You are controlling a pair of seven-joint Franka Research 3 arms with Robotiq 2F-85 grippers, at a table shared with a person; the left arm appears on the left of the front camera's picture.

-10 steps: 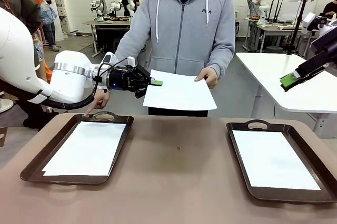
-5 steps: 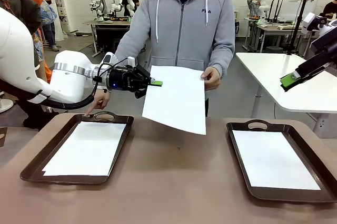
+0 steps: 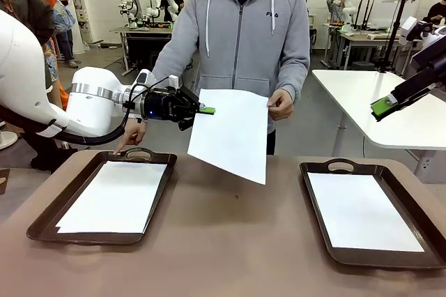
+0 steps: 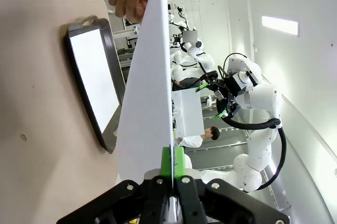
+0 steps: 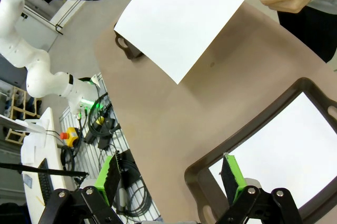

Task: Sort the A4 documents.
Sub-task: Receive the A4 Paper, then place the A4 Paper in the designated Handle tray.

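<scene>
Two trays sit on the brown table [image 3: 230, 241], each already holding a white sheet: the left tray [image 3: 42, 222] with its sheet [image 3: 115, 196], the right tray [image 3: 317, 206] with its sheet [image 3: 362, 210]. So part of the sorting looks done. A third sheet [image 3: 233, 133] is mid-handover, hanging tilted in the air over the table's far edge, between the two trays. The left gripper [image 3: 206, 110] is clamped shut on that sheet's upper left corner; the left wrist view shows the green pads pinching the paper edge-on. The person's hand [image 3: 281, 104] is at the sheet's opposite upper corner; it has not let go yet, the fingers still pinching the paper.

Left to do, as a judgement: take the sheet fully over and lay it in one of the trays, likely the left one since that arm holds it. No further loose sheets are visible, so how many remain can't be said.

The right gripper [image 5: 171, 174] hangs above the near end of the right tray with its jaws wide apart, holding nothing.

Writing: the person's grey hoodie [image 3: 240, 39] carries a small chest logo reading "FILA". All sheets look blank.
</scene>
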